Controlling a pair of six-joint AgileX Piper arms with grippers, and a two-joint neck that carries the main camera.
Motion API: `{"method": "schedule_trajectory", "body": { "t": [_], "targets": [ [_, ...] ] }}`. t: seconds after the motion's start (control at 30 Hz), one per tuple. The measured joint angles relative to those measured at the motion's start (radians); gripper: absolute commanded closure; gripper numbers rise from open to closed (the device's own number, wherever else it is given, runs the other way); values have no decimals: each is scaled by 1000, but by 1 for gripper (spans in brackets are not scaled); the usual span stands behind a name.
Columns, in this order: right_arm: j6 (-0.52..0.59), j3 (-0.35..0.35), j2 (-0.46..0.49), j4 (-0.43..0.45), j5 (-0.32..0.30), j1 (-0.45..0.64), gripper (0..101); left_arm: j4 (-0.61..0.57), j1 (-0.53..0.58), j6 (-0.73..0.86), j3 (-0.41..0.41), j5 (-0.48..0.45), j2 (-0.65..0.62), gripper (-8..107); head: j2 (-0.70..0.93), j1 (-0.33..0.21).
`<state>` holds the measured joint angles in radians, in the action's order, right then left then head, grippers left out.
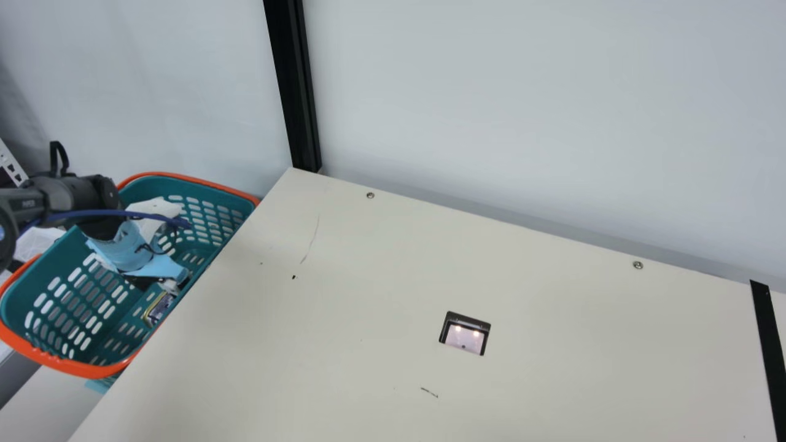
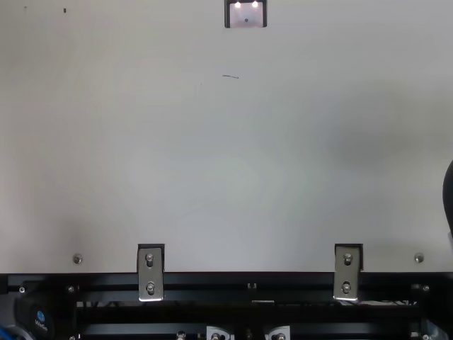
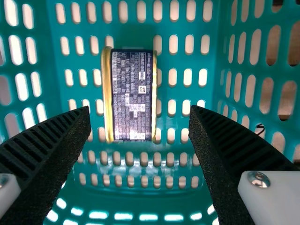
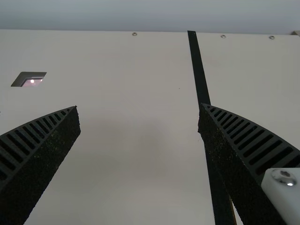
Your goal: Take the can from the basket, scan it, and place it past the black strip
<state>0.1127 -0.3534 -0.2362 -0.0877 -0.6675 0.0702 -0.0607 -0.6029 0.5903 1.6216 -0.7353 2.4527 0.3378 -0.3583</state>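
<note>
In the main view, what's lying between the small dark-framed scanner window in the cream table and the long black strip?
Nothing lies on that stretch: the main view shows bare cream tabletop from the scanner window to the black strip.

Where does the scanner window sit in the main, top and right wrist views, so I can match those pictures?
Main view: scanner window in the lower half, right of centre.
Top view: at the top edge, just right of centre.
Right wrist view: upper left, near the left edge.
Shared landmark: the cream tabletop around the window; main and right wrist views also share the black strip.
</note>
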Motion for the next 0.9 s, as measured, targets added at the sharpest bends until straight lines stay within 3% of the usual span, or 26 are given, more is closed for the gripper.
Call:
{"method": "schedule_trajectory", "body": {
  "t": [0.57,0.9],
  "targets": [
    [0,0,0,0,0,0,0,0,4,-4,232,-101,160,9,0,0],
    [0,0,0,0,0,0,0,4,0,-19,291,-130,218,9,0,-5]
  ]
}}
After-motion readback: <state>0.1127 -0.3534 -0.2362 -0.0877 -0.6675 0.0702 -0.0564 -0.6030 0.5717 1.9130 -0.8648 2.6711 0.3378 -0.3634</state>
